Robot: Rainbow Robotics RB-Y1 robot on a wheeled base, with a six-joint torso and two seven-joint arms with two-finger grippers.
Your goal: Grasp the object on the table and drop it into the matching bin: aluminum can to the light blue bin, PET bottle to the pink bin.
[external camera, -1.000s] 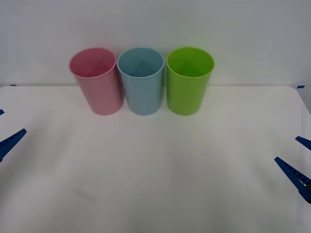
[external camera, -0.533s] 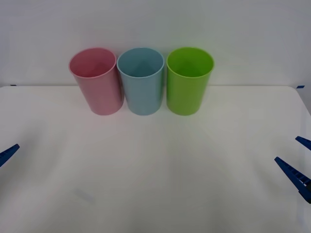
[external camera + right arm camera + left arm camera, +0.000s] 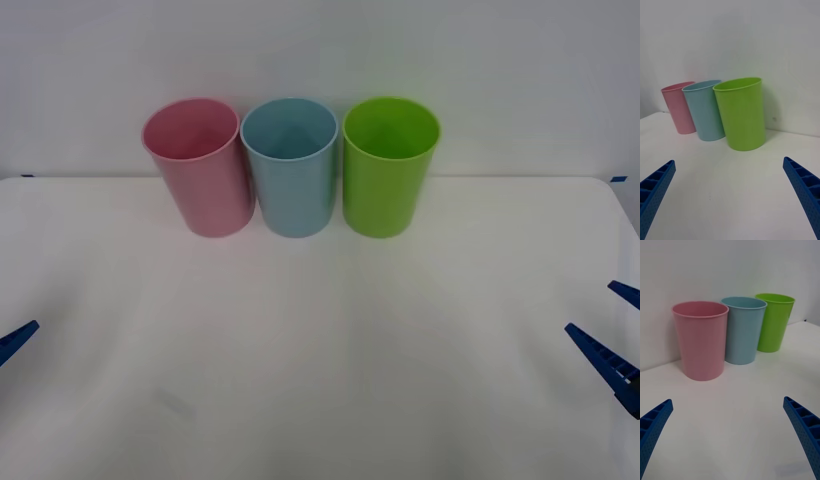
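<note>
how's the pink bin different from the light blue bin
The pink bin is pink and stands at the left end of the row; the light blue bin is light blue and stands in the middle, beside the lime green tub. Both are upright, open-topped, tapered, and look the same size.

A plain white wall (image 3: pixel 320 50) rises directly behind the white surface (image 3: pixel 320 350), meeting its far edge. Light is soft and even, with faint shadows on the wall.

Each gripper (image 3: pixel 730 198) has blue, tapered fingers (image 3: pixel 803 427) with ribbed sides and dotted faces.
</note>
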